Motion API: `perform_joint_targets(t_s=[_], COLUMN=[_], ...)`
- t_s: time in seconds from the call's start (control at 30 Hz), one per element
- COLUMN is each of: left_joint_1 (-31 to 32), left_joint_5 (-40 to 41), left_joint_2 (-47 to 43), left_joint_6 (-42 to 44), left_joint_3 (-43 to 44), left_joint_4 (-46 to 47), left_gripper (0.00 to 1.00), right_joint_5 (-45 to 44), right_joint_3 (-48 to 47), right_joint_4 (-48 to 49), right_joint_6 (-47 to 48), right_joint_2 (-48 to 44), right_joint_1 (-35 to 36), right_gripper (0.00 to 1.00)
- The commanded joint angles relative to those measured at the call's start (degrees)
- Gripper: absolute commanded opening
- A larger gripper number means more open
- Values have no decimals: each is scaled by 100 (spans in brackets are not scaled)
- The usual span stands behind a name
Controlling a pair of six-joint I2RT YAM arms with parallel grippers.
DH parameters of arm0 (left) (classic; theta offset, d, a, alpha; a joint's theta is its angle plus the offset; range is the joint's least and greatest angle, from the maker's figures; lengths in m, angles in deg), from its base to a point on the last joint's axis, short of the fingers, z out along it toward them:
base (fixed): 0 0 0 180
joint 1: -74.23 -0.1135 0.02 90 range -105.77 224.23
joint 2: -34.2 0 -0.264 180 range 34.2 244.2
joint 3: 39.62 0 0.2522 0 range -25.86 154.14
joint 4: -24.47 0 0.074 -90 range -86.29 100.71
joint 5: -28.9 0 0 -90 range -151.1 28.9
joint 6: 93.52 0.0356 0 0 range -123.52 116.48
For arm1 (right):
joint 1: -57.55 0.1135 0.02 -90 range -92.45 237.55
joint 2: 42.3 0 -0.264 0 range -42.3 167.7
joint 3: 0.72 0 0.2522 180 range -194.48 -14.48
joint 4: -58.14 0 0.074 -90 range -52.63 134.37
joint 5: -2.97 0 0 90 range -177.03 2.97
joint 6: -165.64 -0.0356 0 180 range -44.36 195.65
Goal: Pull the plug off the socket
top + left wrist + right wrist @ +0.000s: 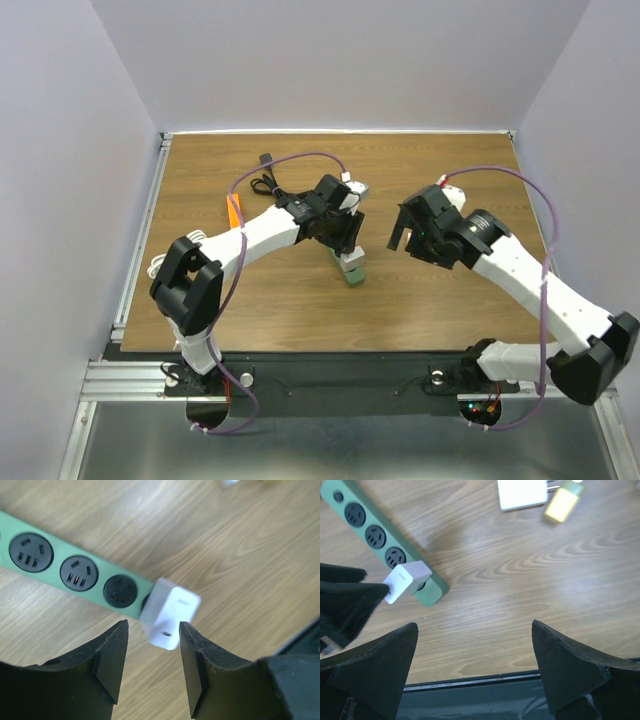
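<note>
Black fingers [112,655] of the left end effector [152,630] fill the foreground of the left wrist view, spread apart and gripping nothing. They stand one on either side of the plug's outer end. The wooden bench [460,300] carries everything. Over it the left arm [262,228] reaches toward the centre, and the right arm [520,270] comes in from the other side. The right end effector [400,235] hangs above bare wood just right of the socket, its jaws wide open and empty (its own camera shows only the bench between them).

The socket [352,272], a long narrow green strip with round black outlets, lies near the middle of the bench. Its far part is hidden under the left end effector [345,240]. The plug [170,612], a small white cube, sits at the last outlet at the strip's end. It appears seated, though blur leaves that uncertain, as it does whether a finger touches it.

A black cord [266,182] lies coiled near the far-left part of the bench. An orange object [234,210] lies just beside the left arm, and a white block [522,492] rests well apart from the socket.
</note>
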Motion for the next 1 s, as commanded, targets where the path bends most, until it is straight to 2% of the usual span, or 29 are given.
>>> perform_joint_targets(t_s=[0.0,0.43,0.57,0.77,0.83,0.87,0.9,0.93,0.97], left_joint_1=[193,352,387,431,466,484,527,545,554], left_joint_5=[208,-362,58,-2,-81,-81,-81,-46,-37], left_joint_2=[94,323,560,798,859,859,807,746,650], left_joint_6=[904,1494,1634,1810,1837,1802,1767,1732,1653], left_joint_3=[117,372,451,460,442,407,372,320,128], left_joint_4=[-325,-421,-509,-404,-395,-395,-378,-343,-281], left_gripper=[57,59,60,59,51,36,26,11,6], right_joint_5=[-652,-555,-546,-485,-432,-354,-327,-300,-204], right_joint_3=[54,151,81,115,221,256,317,413,484], right_joint_4=[-649,-737,-729,-685,-606,-492,-430,-360,-133], right_joint_6=[-630,-498,-445,-393,-357,-322,-313,-313,-235], right_joint_2=[-512,-539,-495,-504,-565,-600,-636,-706,-741], right_joint_1=[-1,-18,-18,-18,-18,-18,-18,-18,-10], right_gripper=[100,100,100,100,100,100,98,95,92])
